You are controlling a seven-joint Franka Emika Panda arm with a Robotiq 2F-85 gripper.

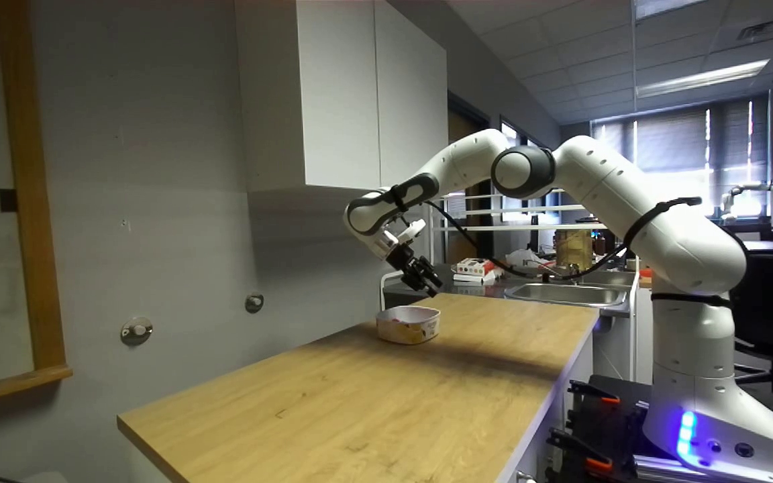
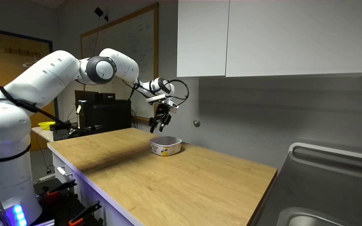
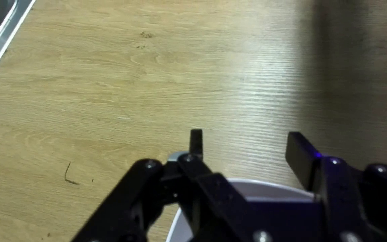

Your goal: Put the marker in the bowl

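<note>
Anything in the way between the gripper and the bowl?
Nothing visible. In both exterior views the open gripper hangs higher than the bowl, with only a gap between them.

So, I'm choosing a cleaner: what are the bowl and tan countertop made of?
Bowl: probably plastic or melamine, as it looks smooth, thin-walled and printed; ceramic possible. Tan countertop: likely satin laminate, perhaps real wood; its flat grain shows soft glare.
</note>
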